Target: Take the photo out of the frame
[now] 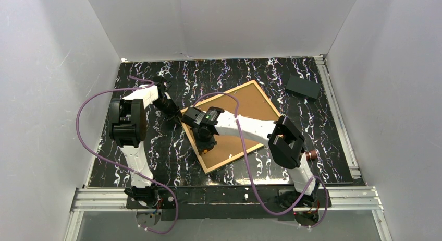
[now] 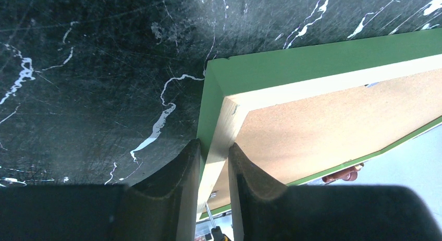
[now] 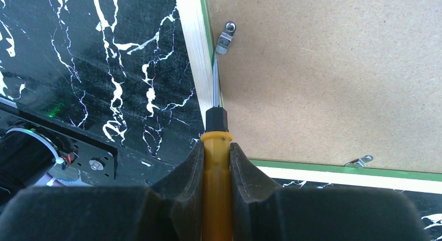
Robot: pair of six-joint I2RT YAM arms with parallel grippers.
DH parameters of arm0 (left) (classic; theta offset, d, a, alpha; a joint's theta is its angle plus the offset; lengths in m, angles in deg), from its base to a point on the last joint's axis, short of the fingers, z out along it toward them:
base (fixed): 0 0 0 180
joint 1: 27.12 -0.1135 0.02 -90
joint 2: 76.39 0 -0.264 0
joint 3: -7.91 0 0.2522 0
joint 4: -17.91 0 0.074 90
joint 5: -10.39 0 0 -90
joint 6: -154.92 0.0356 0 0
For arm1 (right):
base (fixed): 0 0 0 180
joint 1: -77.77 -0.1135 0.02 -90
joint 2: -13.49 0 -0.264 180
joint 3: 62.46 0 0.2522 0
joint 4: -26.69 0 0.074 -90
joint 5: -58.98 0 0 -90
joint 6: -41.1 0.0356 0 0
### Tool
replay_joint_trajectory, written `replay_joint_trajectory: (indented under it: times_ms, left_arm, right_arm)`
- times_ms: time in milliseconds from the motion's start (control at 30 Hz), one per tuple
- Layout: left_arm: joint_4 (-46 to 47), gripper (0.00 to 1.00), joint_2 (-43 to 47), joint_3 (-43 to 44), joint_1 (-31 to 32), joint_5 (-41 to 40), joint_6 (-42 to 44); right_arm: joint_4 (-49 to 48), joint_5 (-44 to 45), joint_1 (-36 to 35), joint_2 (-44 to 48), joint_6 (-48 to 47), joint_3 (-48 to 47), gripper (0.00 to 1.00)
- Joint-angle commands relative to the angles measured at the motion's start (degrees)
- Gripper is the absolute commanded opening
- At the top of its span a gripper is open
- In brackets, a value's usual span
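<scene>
Nearest the bases, the right pincer (image 3: 216, 147) is clamped tight on a yellow-handled screwdriver (image 3: 217, 178), its tip at a metal clip (image 3: 225, 37) on the frame's left rim. The frame (image 2: 292, 63) lies face down at the middle of the worktop (image 1: 156, 152), brown backing panel (image 3: 323, 69) uppermost. Further out, the left pincer (image 2: 215, 149) is closed on the frame's rim beside its left corner. At least 2 clips sit in place, so the backing is not yet off. The photo is hidden beneath it, nothing extracted.
</scene>
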Motion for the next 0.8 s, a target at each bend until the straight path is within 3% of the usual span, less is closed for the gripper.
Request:
replay_joint_trajectory:
  times_ms: [0,267,433,767]
  left_arm:
    - [-5.08,0.0,-2.83,-0.81,-1.23,-7.92,0.57]
    - [-5.08,0.0,-2.87,-0.9,-1.21,-7.93,0.55]
    - [-5.1,0.0,-3.05,-0.82,-1.25,-7.84,0.52]
    - [-5.08,0.0,-2.79,-0.91,-1.19,-7.84,0.45]
  right_arm:
    - [9.11,3.75,-0.02,1.77,0.84,1.15,0.01]
    - [15.18,9.78,-0.29,4.04,1.62,-3.48,0.01]
    - [4.16,4.71,-0.29,9.91,-0.1,1.15,0.01]
    - [3.35,-0.79,2.9,2.0,-2.71,-7.42,0.01]
